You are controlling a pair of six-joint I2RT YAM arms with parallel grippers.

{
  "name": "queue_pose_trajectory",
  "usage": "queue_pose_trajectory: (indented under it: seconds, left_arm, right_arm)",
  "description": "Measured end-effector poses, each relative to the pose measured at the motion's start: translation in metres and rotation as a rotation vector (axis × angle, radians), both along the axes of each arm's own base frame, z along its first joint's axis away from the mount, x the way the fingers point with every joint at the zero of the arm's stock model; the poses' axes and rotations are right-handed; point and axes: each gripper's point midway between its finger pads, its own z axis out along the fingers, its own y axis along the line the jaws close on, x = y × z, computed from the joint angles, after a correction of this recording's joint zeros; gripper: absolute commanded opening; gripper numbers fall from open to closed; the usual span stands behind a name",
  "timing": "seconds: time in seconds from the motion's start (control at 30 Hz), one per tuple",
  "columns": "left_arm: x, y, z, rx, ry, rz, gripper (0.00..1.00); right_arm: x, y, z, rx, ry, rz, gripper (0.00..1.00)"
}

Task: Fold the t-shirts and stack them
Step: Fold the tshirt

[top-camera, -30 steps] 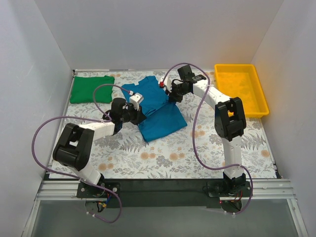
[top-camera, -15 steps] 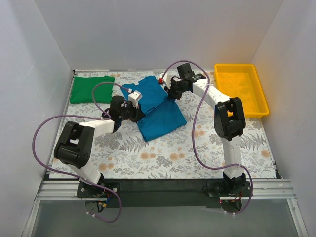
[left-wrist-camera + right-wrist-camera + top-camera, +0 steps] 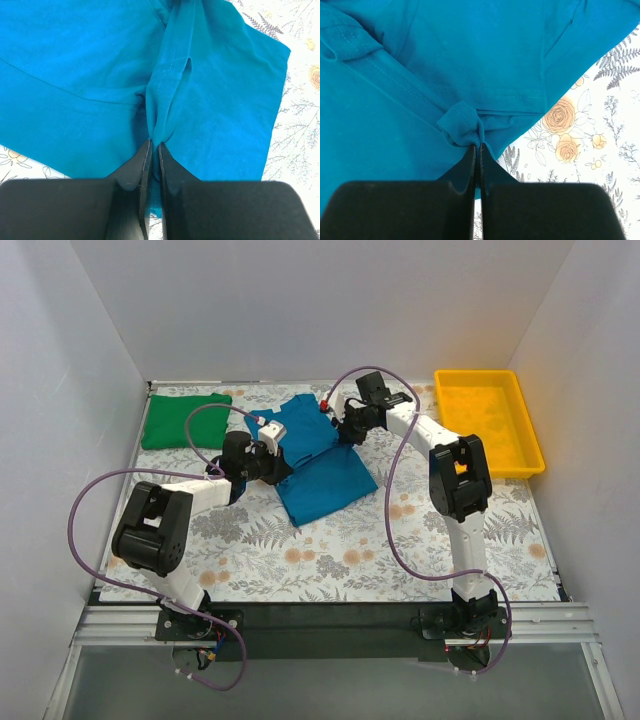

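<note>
The teal-blue t-shirt [image 3: 318, 462] lies partly folded in the middle of the floral table. My left gripper [image 3: 277, 462] is shut on a pinched fold of the teal shirt [image 3: 210, 95] at its left edge. My right gripper [image 3: 345, 432] is shut on a bunched hem of the same shirt [image 3: 445, 60] at its far right edge. The bright green t-shirt [image 3: 184, 419] lies folded at the far left corner, away from both grippers.
A yellow plastic tray [image 3: 488, 420] stands at the far right corner. White walls close in the left, back and right sides. The floral tablecloth [image 3: 330, 550] is bare in front of the shirt.
Both grippers have shifted slightly towards the back and left, carrying the pinched edges of the teal shirt with them. The green shirt has not moved.
</note>
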Motion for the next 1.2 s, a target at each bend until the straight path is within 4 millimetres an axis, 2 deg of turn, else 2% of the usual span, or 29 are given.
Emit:
queue_pose_trajectory:
  seconds: [0.57, 0.63, 0.67, 0.7, 0.73, 0.77, 0.8, 0.93, 1.0, 1.1, 1.17, 1.2]
  left_arm:
    - [0.002, 0.003, 0.001, 0.002, 0.002, 0.01, 0.0]
    - [0.003, 0.005, 0.0, 0.004, 0.005, 0.015, 0.0]
    - [0.003, 0.006, 0.0, 0.006, 0.005, 0.019, 0.06]
    - [0.004, 0.006, -0.001, 0.007, 0.005, 0.024, 0.27]
    - [0.005, 0.008, -0.001, 0.01, 0.004, 0.032, 0.36]
    - [0.006, 0.009, -0.001, 0.012, 0.005, 0.043, 0.53]
    - [0.009, 0.011, 0.0, 0.018, 0.004, 0.062, 0.76]
    - [0.032, 0.026, 0.009, 0.05, -0.015, 0.202, 0.79]
    - [0.047, 0.035, 0.022, 0.064, -0.038, 0.277, 0.79]
    - [0.074, 0.045, 0.058, 0.049, -0.11, 0.373, 0.77]
    - [0.078, 0.049, 0.08, 0.032, -0.144, 0.398, 0.72]
    - [0.076, 0.051, 0.089, 0.024, -0.149, 0.404, 0.72]
  right_arm:
    - [0.006, 0.006, 0.002, 0.005, -0.011, -0.009, 0.01]
    - [0.006, 0.007, 0.002, 0.004, -0.012, -0.01, 0.05]
    - [0.006, 0.008, 0.002, 0.003, -0.013, -0.011, 0.07]
    - [0.007, 0.009, 0.003, 0.004, -0.013, -0.014, 0.12]
    - [0.008, 0.01, 0.004, 0.006, -0.014, -0.019, 0.3]
    - [0.009, 0.011, 0.003, 0.005, -0.015, -0.024, 0.35]
    - [0.012, 0.012, 0.003, 0.004, -0.021, -0.034, 0.38]
    - [0.031, 0.013, 0.003, 0.003, -0.046, -0.154, 0.6]
    - [0.043, 0.011, 0.006, 0.003, -0.065, -0.246, 0.61]
    - [0.055, 0.008, 0.015, 0.019, -0.093, -0.352, 0.62]
    - [0.056, 0.006, 0.021, 0.032, -0.105, -0.372, 0.65]
    - [0.05, 0.003, 0.026, 0.04, -0.105, -0.358, 0.66]
